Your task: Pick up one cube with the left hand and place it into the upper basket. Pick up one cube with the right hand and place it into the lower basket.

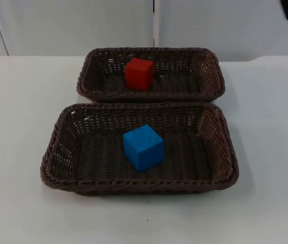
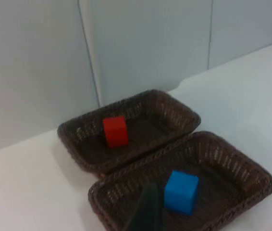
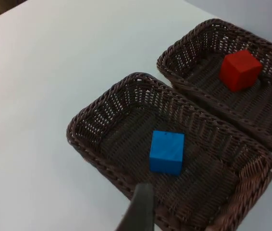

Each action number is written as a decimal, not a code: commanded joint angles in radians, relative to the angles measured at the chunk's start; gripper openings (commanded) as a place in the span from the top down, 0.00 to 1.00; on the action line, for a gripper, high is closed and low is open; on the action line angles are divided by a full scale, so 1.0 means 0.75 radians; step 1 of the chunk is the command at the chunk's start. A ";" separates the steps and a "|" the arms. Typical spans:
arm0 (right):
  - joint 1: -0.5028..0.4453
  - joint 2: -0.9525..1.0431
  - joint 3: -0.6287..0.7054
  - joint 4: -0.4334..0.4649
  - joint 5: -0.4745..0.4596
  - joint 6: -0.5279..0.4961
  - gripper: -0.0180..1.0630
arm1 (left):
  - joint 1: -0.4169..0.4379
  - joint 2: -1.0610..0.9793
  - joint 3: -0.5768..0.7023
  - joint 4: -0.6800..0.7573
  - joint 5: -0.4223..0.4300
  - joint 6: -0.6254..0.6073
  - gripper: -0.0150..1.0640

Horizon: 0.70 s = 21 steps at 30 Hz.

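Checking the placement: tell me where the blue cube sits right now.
In the top view the blue cube lies near the middle of the lower basket, in front of the upper basket holding the red cube.

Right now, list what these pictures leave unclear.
- Left gripper: a blurred fingertip at the left wrist view's edge; finger state unreadable.
- Right gripper: likewise, a fingertip in the right wrist view.
- Lower basket: near rim cut off in the left wrist view.

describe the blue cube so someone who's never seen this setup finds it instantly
On the white table top sit two dark brown woven wicker baskets, one behind the other. Take the nearer, larger basket; the blue cube lies near its middle, turned at an angle. The only other cube is red and lies in the far basket.
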 commanded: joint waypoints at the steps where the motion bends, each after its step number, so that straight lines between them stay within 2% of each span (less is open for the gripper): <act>1: 0.003 -0.128 0.073 -0.007 -0.021 -0.015 0.29 | 0.000 -0.033 0.004 0.063 0.051 -0.079 0.28; 7: 0.003 -0.350 0.199 -0.007 -0.021 -0.027 0.29 | 0.000 -0.098 0.004 0.156 0.132 -0.155 0.28; 14: 0.003 -0.560 0.309 -0.007 -0.015 -0.029 0.29 | 0.000 -0.180 0.004 0.172 0.189 -0.188 0.28; 21: 0.003 -0.787 0.358 -0.007 0.114 -0.029 0.29 | 0.000 -0.273 0.017 0.190 0.260 -0.198 0.28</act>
